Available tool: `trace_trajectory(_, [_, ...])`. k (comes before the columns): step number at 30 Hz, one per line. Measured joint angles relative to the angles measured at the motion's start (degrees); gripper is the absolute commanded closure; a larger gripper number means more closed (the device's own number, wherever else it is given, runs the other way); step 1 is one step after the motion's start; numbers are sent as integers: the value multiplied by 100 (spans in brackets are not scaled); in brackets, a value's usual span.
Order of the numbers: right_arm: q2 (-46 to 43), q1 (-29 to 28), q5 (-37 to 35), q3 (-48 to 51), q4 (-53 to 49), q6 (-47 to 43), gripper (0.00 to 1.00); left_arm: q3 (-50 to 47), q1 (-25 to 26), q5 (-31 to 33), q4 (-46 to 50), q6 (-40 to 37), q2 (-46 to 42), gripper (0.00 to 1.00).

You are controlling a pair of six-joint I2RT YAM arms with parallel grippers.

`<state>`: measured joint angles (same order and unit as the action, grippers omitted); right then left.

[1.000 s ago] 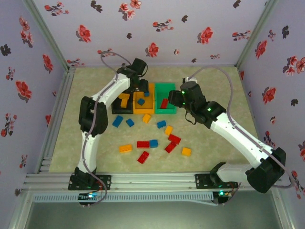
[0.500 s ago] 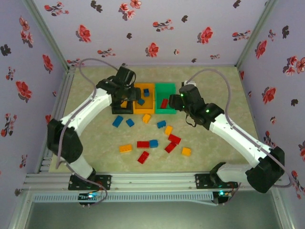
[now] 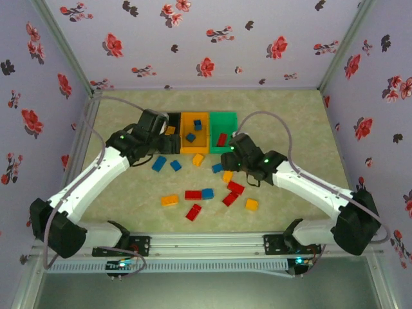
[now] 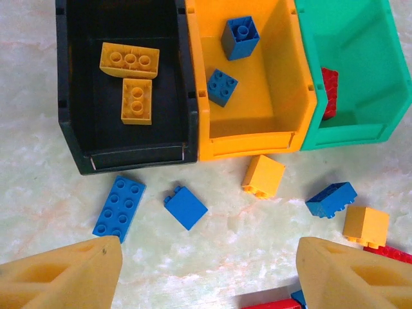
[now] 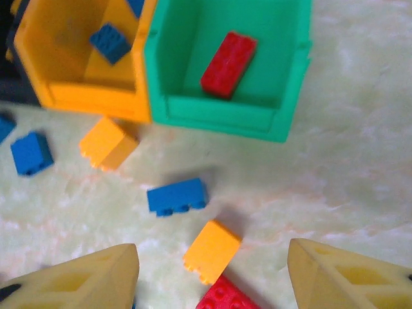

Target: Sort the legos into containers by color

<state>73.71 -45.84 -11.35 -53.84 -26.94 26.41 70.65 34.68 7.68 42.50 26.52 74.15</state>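
3 bins stand touching in a row at 12 o'clock. The black bin [image 4: 135, 158] holds 2 yellow bricks [image 4: 129, 60], the orange bin [image 4: 251, 145] 2 blue bricks [image 4: 222, 87], and the green bin [image 4: 347, 134] 1 red brick [image 5: 228, 64]. Loose legos [image 3: 193, 194] in red, blue and yellow lie scattered toward 6 o'clock.

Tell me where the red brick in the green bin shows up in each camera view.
Top external: the red brick lies in the green bin, just above picture centre.
Left wrist: red brick upper right, partly hidden by the bin's left wall.
Right wrist: red brick top centre, diagonal on the bin floor.
Shared landmark: the orange bin on the green bin's left.
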Motion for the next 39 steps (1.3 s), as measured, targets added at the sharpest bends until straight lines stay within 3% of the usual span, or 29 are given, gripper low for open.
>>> trace_trajectory(11, [693, -859, 1045, 197, 684, -960, 36, -35, -7, 238, 192, -15, -20, 26])
trace_trajectory(18, [1408, -1469, 1427, -205, 680, -1578, 35, -55, -33, 374, 297, -15, -17, 25])
trace_trajectory(29, [2776, -1950, 1360, -1200, 225, -2184, 36, -74, -94, 503, 444, -15, -20, 24])
trace_trajectory(39, [3209, -1956, 1019, -1580, -181, -2465, 36, -186, -133, 570, 562, -17, -85, 24])
